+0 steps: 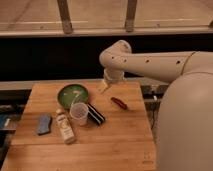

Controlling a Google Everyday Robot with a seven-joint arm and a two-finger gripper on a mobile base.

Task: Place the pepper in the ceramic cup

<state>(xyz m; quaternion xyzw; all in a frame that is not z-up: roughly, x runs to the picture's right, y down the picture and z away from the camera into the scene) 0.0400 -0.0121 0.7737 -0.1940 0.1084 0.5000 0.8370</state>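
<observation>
The dark red pepper [119,103] lies on the wooden table [115,145], right of centre. The pale ceramic cup [79,113] stands upright near the table's middle, left of the pepper and apart from it. My gripper [104,87] hangs from the white arm above the table's back part, between the green plate and the pepper, up and to the left of the pepper. It holds nothing that I can see.
A green round plate [73,94] sits behind the cup. A black-and-white striped oblong object [95,114] lies right beside the cup. A cream bottle [65,127] lies left of the cup, and a blue-grey object [44,124] lies further left. My white arm and body fill the right side.
</observation>
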